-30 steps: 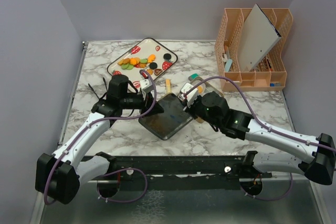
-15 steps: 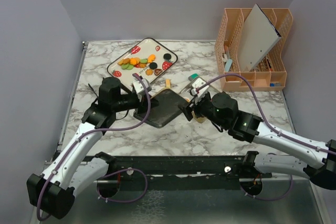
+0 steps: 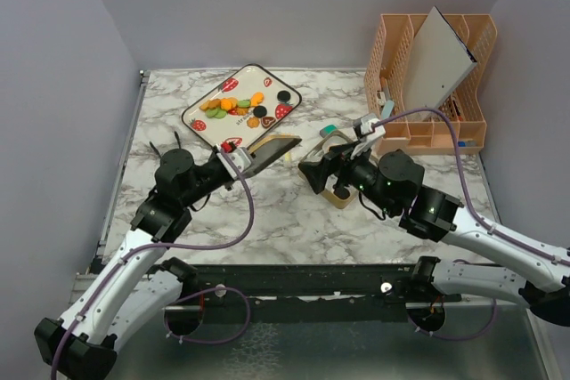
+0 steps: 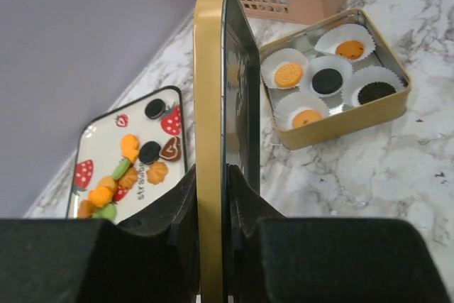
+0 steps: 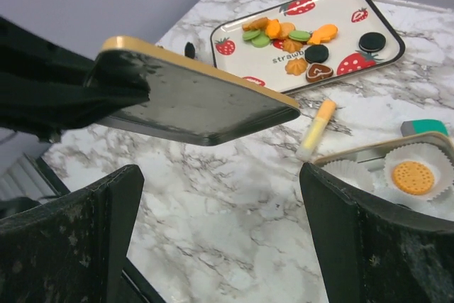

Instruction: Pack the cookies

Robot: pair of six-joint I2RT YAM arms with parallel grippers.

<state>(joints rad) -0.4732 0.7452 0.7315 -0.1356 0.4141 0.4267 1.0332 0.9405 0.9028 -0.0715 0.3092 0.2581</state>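
Observation:
The cookies (image 3: pixel 239 106) lie in a heap on a white strawberry tray (image 3: pixel 216 91) at the back left. A few more cookies (image 4: pixel 327 80) sit in paper cups inside a gold tin (image 4: pixel 347 122). The tin's lid (image 3: pixel 269 152), gold-rimmed and dark inside, hangs tilted above the table. My left gripper (image 4: pixel 211 182) is shut on the lid's edge. My right gripper (image 5: pixel 234 246) stands wide open, just right of the lid (image 5: pixel 191 97), with nothing between its fingers. In the top view the tin (image 3: pixel 338 196) is mostly hidden under my right gripper (image 3: pixel 316 171).
A pink slotted organizer (image 3: pixel 427 122) with a white board leaning in it stands at the back right. A yellow stick (image 5: pixel 316 129) lies between tray and tin. A teal block (image 5: pixel 424 127) rests behind the tin.
The right gripper has opened and risen. The left gripper has carried the lid left, off the tin, and tipped it up.

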